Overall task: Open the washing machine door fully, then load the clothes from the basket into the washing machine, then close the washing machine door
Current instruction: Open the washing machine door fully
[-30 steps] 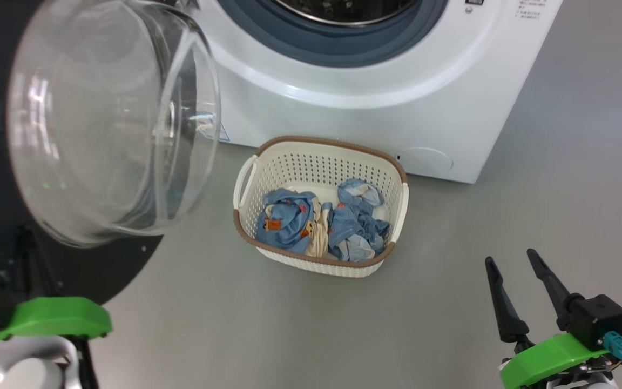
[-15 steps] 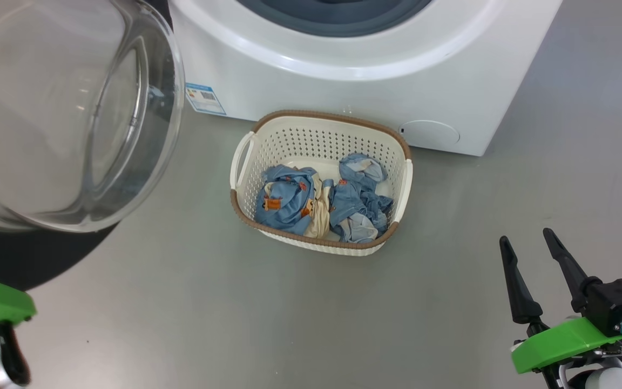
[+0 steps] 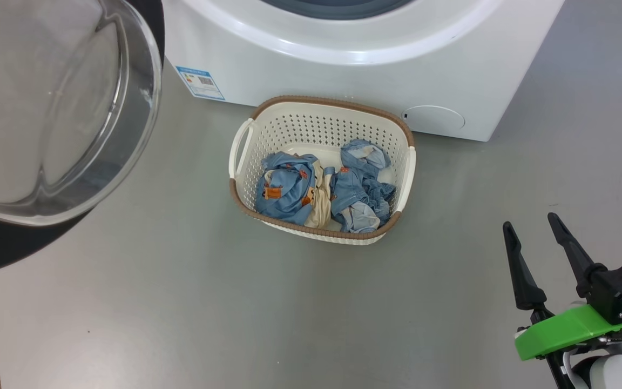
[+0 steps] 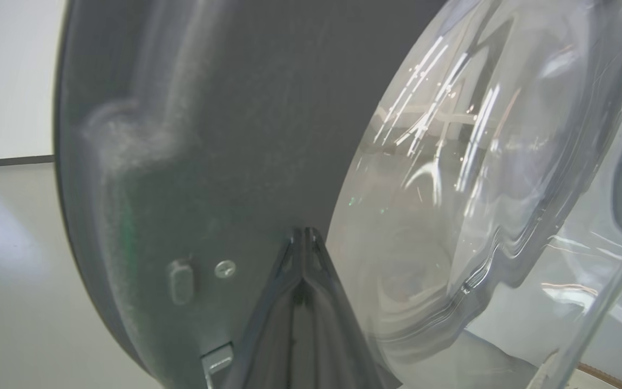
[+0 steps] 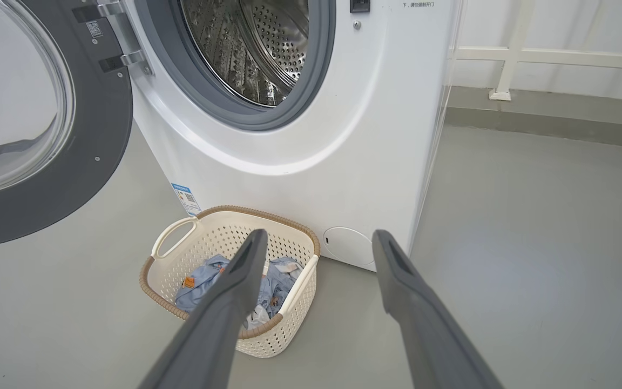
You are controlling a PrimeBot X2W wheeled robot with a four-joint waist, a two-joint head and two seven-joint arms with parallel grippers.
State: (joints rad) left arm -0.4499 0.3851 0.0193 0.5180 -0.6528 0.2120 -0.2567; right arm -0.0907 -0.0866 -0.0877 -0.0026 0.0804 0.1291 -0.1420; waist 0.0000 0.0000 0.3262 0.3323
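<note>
The washing machine (image 3: 343, 70) stands at the top of the head view, its steel drum (image 5: 257, 48) bare in the right wrist view. The washing machine door (image 3: 46, 108) hangs swung out at the left, its glass bowl bulging toward me. In front of the machine sits the basket (image 3: 311, 129) on the floor, holding the light-blue clothes (image 3: 289, 189) in two bundles. My right gripper (image 3: 529, 220) is open and empty, low at the right, well clear of the basket (image 5: 151, 292). My left gripper (image 4: 304, 232) is shut, its tips close to the door's dark inner face (image 4: 208, 135) beside the glass.
Grey floor (image 3: 181, 302) spreads all around the basket. A blue sticker (image 3: 200, 82) and a round cover (image 3: 432, 116) mark the machine's lower front. A white railing (image 5: 505, 59) and a wall stand to the right of the machine.
The door has swung further out to the left, uncovering the blue sticker. The head camera has tipped down, so the basket sits higher in the picture. Both grippers kept their state.
</note>
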